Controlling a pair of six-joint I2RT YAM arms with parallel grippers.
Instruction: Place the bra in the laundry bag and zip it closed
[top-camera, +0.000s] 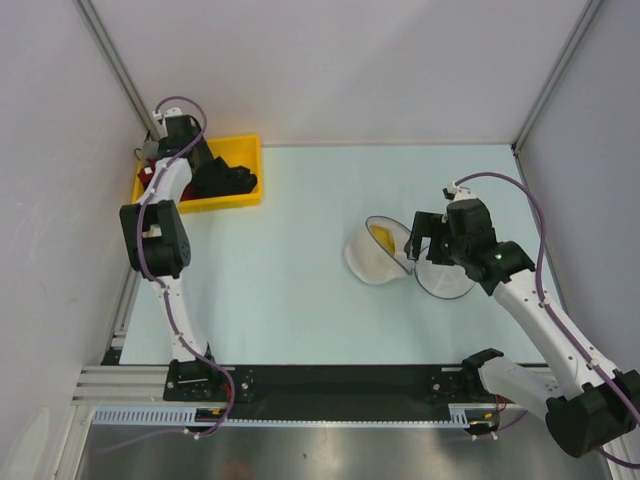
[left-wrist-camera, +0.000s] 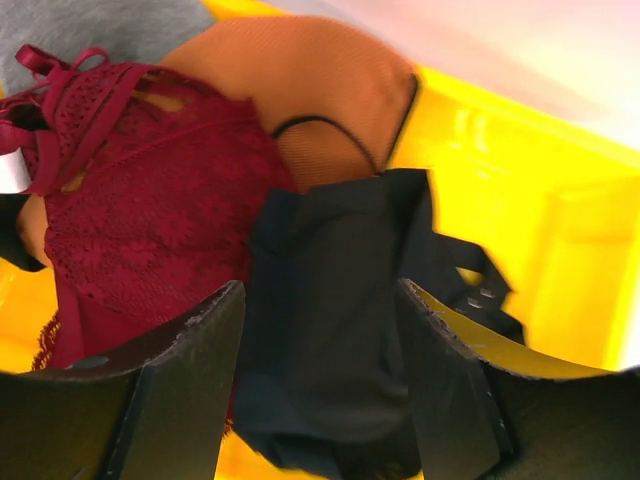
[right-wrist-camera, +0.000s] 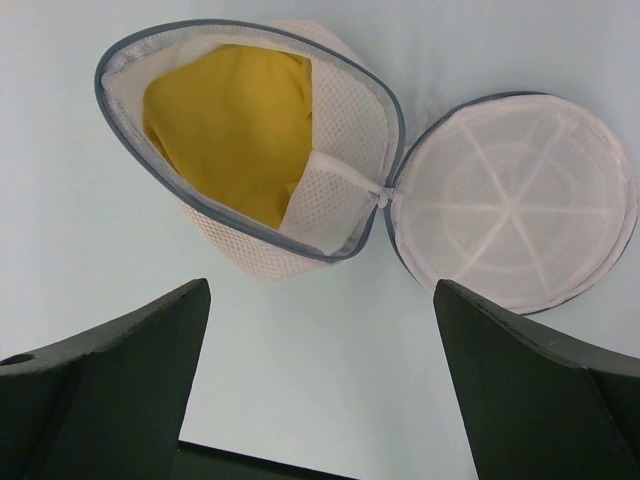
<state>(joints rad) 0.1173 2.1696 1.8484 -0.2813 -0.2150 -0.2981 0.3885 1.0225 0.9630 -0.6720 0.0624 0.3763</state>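
The laundry bag lies open on the table. Its left dome half holds a yellow bra. Its right half lies flat and empty. My right gripper is open and empty, hovering just in front of the bag's hinge, and it also shows in the top view. My left gripper is down in the yellow bin at the far left. Its fingers are closing on both sides of a bunched black bra. The zip is undone.
In the bin a dark red lace bra lies to the left of the black one, and an orange bra lies behind it. White walls enclose the table on the left, back and right. A black rail runs along the near edge.
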